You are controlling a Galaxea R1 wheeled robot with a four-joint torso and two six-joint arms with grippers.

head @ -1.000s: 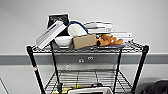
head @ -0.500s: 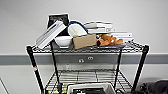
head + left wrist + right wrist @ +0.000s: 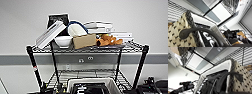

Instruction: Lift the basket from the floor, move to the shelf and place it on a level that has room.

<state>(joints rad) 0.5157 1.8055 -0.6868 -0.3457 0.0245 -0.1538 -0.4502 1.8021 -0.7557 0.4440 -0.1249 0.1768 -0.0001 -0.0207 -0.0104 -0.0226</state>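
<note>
Head view, against half a second ago: framing nearly unchanged, but basket higher, so a lift is under way. Shelf (image 3: 87,50): black wire rack against a pale wall. Top tier: books (image 3: 50,33), white bowl (image 3: 63,40), cardboard box (image 3: 84,41), orange toy (image 3: 108,40); full. Level (image 3: 85,73): bare grid, open at the back. Basket (image 3: 90,86): pale rim, dark inside, at the level's front edge; carried by both grippers. Left and right fingers: closed on the basket. Judgement: placement close, not confirmed.
</note>
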